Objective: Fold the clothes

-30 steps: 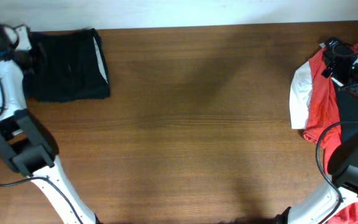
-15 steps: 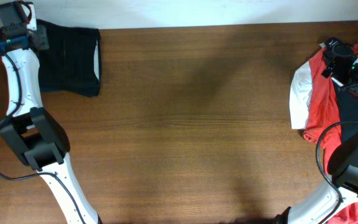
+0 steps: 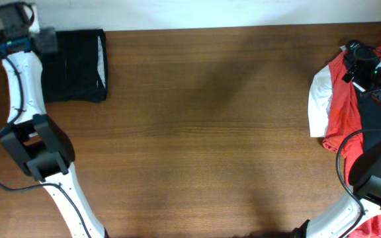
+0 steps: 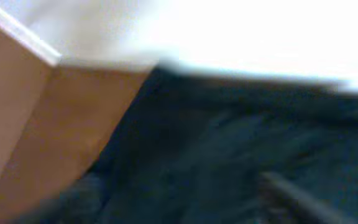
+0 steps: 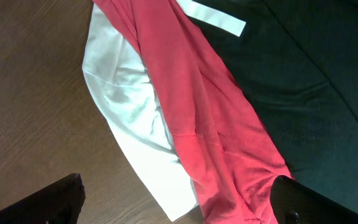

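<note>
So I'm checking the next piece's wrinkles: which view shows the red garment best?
Right wrist: the red garment close up, creases clear. Overhead shows it small, partly under the right arm. Left wrist shows none.

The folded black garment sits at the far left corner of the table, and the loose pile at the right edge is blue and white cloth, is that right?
Not blue: the loose pile at the right edge is red and white cloth, as the right wrist view shows plainly. The folded black garment does sit at the far left corner of the table.
</note>
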Action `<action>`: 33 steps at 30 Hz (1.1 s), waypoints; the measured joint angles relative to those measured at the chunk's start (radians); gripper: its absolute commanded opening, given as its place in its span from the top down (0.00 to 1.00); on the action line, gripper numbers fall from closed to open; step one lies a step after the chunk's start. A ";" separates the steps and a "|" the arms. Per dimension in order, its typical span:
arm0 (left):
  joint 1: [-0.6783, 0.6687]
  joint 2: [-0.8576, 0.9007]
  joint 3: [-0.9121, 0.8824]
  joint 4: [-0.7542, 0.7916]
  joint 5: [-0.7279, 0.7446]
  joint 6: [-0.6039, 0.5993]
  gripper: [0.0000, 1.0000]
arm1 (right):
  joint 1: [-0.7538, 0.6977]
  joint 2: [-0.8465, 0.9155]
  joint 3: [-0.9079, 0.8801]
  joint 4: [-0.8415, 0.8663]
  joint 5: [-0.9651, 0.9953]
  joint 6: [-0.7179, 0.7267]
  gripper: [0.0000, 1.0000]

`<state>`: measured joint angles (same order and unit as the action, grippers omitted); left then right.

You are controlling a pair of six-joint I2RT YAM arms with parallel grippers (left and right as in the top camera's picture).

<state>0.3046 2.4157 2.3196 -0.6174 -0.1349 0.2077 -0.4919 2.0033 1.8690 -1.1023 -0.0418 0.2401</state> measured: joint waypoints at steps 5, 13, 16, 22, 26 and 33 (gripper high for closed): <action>-0.031 -0.015 0.011 0.110 0.146 -0.014 1.00 | 0.000 0.000 0.000 0.000 0.000 0.000 0.01; 0.080 0.227 0.015 0.016 0.029 -0.052 0.79 | 0.000 0.000 0.000 0.000 0.000 0.000 0.01; 0.101 0.216 0.017 -0.022 0.036 -0.097 0.01 | 0.000 0.000 0.000 0.000 0.000 0.000 0.01; 0.047 -0.019 0.016 -0.191 0.211 -0.143 0.01 | 0.000 0.000 0.000 0.002 0.000 0.000 0.01; -0.008 -0.281 0.023 -0.407 0.465 -0.179 0.01 | 0.000 0.000 0.000 0.000 0.001 0.000 0.01; -0.178 -0.341 0.026 -0.772 0.597 -0.131 0.01 | 0.000 0.000 0.000 0.000 0.000 0.000 0.01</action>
<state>0.1268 2.0747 2.3459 -1.3899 0.4625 0.0769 -0.4919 2.0033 1.8694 -1.1019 -0.0414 0.2405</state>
